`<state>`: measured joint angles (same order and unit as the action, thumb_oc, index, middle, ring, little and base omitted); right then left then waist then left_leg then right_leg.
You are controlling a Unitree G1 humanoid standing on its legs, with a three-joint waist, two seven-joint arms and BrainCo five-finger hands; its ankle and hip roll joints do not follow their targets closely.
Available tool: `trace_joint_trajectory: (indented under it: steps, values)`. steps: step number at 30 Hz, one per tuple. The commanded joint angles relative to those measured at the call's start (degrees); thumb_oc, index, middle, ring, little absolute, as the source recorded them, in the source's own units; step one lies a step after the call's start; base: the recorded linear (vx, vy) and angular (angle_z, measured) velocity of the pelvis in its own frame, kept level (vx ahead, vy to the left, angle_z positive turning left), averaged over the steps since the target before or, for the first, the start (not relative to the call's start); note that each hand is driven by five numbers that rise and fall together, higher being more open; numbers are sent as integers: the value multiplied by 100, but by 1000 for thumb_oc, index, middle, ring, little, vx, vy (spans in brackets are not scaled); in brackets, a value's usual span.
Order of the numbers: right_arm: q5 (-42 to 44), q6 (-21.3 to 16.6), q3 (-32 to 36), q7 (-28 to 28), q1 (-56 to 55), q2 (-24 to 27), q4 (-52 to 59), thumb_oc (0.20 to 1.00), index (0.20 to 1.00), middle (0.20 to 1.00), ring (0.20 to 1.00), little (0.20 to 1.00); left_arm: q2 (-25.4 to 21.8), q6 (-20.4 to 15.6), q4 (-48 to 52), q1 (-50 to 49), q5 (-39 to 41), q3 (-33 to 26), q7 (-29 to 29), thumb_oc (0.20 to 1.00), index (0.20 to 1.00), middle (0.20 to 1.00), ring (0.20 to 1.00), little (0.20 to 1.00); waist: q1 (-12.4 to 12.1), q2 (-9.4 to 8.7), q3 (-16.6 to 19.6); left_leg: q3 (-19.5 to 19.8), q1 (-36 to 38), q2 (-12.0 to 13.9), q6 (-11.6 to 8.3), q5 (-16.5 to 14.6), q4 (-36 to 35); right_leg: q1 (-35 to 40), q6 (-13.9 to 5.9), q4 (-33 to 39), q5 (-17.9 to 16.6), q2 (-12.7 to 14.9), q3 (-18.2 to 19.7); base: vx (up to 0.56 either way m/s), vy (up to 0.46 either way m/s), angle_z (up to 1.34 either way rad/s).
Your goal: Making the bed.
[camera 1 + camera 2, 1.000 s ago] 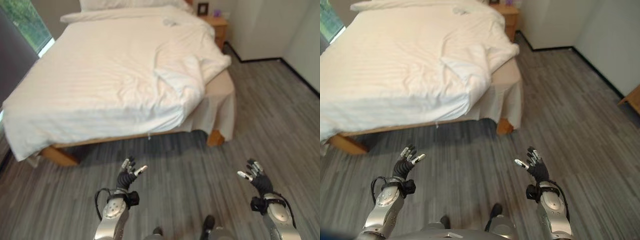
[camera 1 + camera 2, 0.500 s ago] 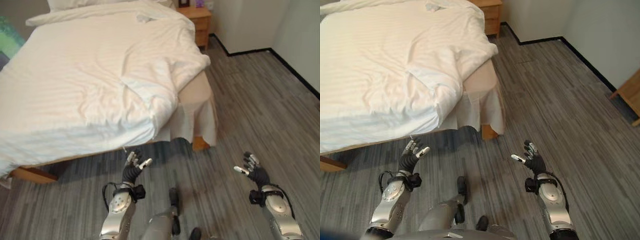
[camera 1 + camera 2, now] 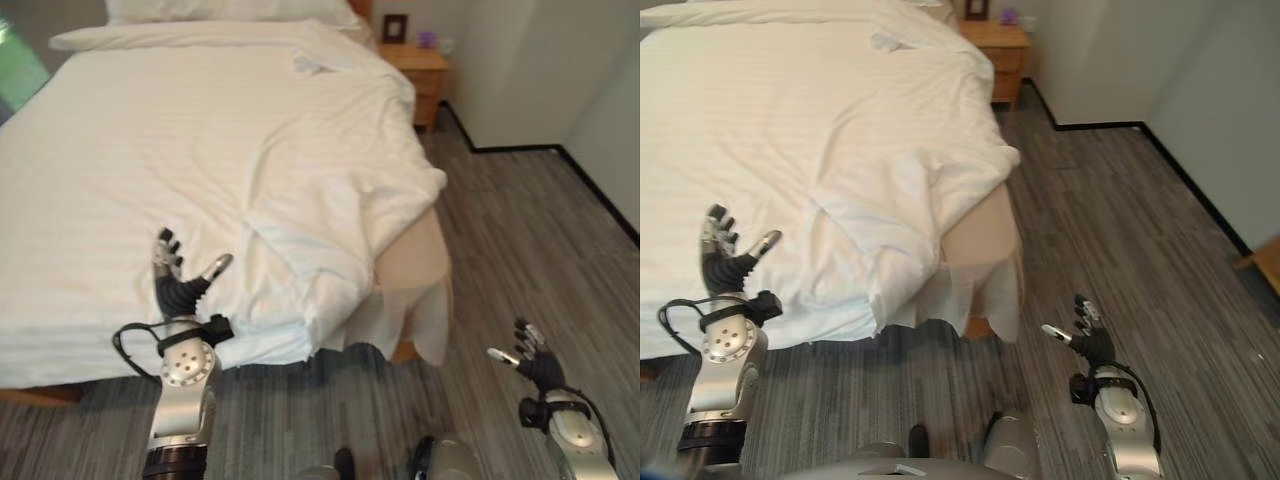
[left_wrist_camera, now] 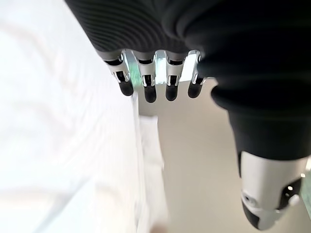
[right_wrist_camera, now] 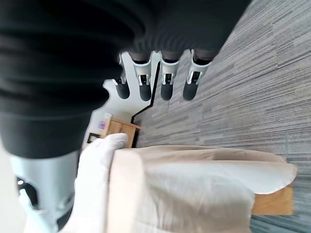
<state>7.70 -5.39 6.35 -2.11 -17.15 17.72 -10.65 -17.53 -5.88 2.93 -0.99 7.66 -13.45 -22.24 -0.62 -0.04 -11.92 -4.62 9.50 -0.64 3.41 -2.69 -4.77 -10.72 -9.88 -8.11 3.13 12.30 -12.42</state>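
Note:
A white striped duvet (image 3: 200, 170) covers the bed, with a rumpled folded-back corner (image 3: 330, 240) at the near right that leaves the beige mattress corner and bed skirt (image 3: 415, 290) bare. My left hand (image 3: 175, 285) is raised over the duvet's near edge with fingers straight and open, holding nothing. My right hand (image 3: 535, 362) hovers open over the grey floor to the right of the bed's corner. White pillows (image 3: 220, 10) lie at the head of the bed.
A wooden nightstand (image 3: 420, 70) with a small frame stands at the bed's far right by the white wall (image 3: 540, 60). Grey plank floor (image 3: 530, 230) runs along the bed's right side. A window (image 3: 20, 75) shows at the far left.
The camera has moved closer to the bed. My left hand has risen from over the floor to over the duvet's near edge. My right hand stays open over the floor.

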Motion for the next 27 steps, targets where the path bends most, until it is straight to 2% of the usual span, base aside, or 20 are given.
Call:
trace_joint_trajectory:
  steps: [1, 2, 3, 4, 6, 9, 14, 16, 17, 18, 19, 20, 24, 25, 27]
  values:
    - [362, -226, 258, -50, 22, -168, 51, 1000, 1000, 1000, 1000, 1000, -372, -226, 232, -25, -565, -32, -145, 1000, 1000, 1000, 1000, 1000, 45, -286, 49, -336, -382, 333, -578, 93, -23, 756, -105, 803, -745, -164, 529, 244, -189, 109]
    - [317, -184, 275, -39, -128, -238, 16, 1000, 1000, 1000, 1000, 1000, -445, -71, 228, -83, -894, -109, -160, 1000, 1000, 1000, 1000, 1000, 18, -338, 109, -249, -363, 320, -569, 52, -23, 870, -89, 856, -649, -160, 512, 163, -89, 128]
    - [327, -184, 242, 61, -198, -269, 76, 1000, 1000, 1000, 1000, 1000, -475, -36, 176, -79, -1221, -161, -205, 1000, 1000, 1000, 1000, 1000, 12, -395, 158, -295, -308, 294, -601, 25, -23, 986, -139, 948, -836, -64, 309, 298, -191, 111]
    - [162, -194, 307, 97, -151, -83, 154, 1000, 1000, 1000, 1000, 1000, -547, 49, -2, 70, -1616, -278, -397, 1000, 1000, 1000, 1000, 1000, 87, -344, 283, -294, -325, 323, -659, 69, -23, 1091, -133, 1171, -966, -121, 308, 269, -177, 77]
    - [153, -188, 357, 126, -152, -32, 173, 1000, 1000, 1000, 1000, 1000, -610, 62, -92, 135, -1750, -326, -447, 1000, 1000, 1000, 1000, 1000, 121, -311, 331, -280, -340, 334, -677, 75, -23, 1151, -130, 1253, -987, -134, 256, 143, -96, 13]
    - [315, -172, 247, 301, -18, 280, 41, 1000, 1000, 1000, 1000, 1000, -1265, 324, -910, 788, -2260, -217, -530, 1000, 1000, 1000, 1000, 1000, 255, -207, 456, -318, -369, 439, -787, 111, -23, 1251, -47, 1311, -788, -211, 169, 126, -70, -5]
    - [296, -108, 94, 480, -35, 448, 114, 1000, 1000, 1000, 1000, 1000, -1715, 559, -1520, 1334, -2659, 98, -421, 1000, 1000, 1000, 1000, 1000, 401, -161, 517, -387, -418, 519, -870, 135, -23, 1251, -30, 1311, -711, -260, 127, 86, -40, 3]
    - [301, -103, 8, 523, -13, 485, 109, 1000, 1000, 1000, 1000, 1000, -1850, 708, -1944, 1641, -2857, 343, -391, 1000, 1000, 1000, 1000, 1000, 493, -142, 523, -436, -446, 537, -893, 137, -23, 1223, -33, 1311, -710, -277, 161, 54, -1, -9]
    - [297, -108, -73, 571, -17, 525, 147, 1000, 1000, 1000, 1000, 1000, -1926, 917, -2420, 1910, -3044, 525, -414, 1000, 1000, 1000, 1000, 1000, 588, -134, 536, -498, -458, 555, -909, 134, -23, 1190, -35, 1311, -720, -297, 194, 49, 0, -19]
    - [297, -106, -66, 571, -16, 521, 149, 1000, 1000, 1000, 1000, 1000, -1931, 910, -2452, 1940, -3041, 545, -425, 1000, 1000, 1000, 1000, 1000, 579, -135, 535, -501, -461, 556, -909, 133, -23, 1185, -35, 1311, -720, -298, 197, 49, 12, -30]
    - [349, -118, -179, 617, -5, 583, 152, 1000, 1000, 1000, 1000, 1000, -2012, 1118, -3229, 2338, -3165, 891, -384, 1000, 1000, 1000, 1000, 1000, 713, -130, 548, -579, -475, 577, -925, 137, -23, 1134, -42, 1311, -729, -320, 263, 20, 11, -33]
    - [351, -118, -169, 616, -1, 575, 151, 1000, 1000, 1000, 1000, 1000, -2020, 1103, -3278, 2384, -3154, 922, -400, 1000, 1000, 1000, 1000, 1000, 700, -133, 546, -581, -481, 578, -926, 137, -23, 1127, -42, 1311, -730, -321, 265, 0, 14, -38]
    - [470, -227, -415, 544, 244, 701, 158, 1000, 1000, 1000, 1000, 1000, -2279, 1226, -4310, 3373, -3092, 1606, -460, 1000, 1000, 1000, 1000, 1000, 907, -165, 425, -688, -809, 639, -947, 237, -23, 716, -60, 1311, -845, -359, 389, -101, -1, -24]
    - [557, -299, -582, 446, 448, 741, 112, 1000, 1000, 1000, 1000, 1000, -2218, 1297, -4916, 3961, -2935, 1951, -622, 1000, 1000, 1000, 1000, 1000, 1041, -199, 272, -724, -1128, 671, -958, 347, -23, 361, -64, 1311, -939, -380, 461, -236, -16, -18]
    - [562, -355, -744, 351, 609, 772, 45, 1000, 1000, 1000, 1000, 1000, -2120, 1204, -5427, 4372, -2709, 2246, -702, 1000, 1000, 1000, 1000, 1000, 1120, -222, 227, -760, -1391, 695, -969, 436, -23, 91, -56, 1311, -1024, -394, 510, -133, -17, -30]
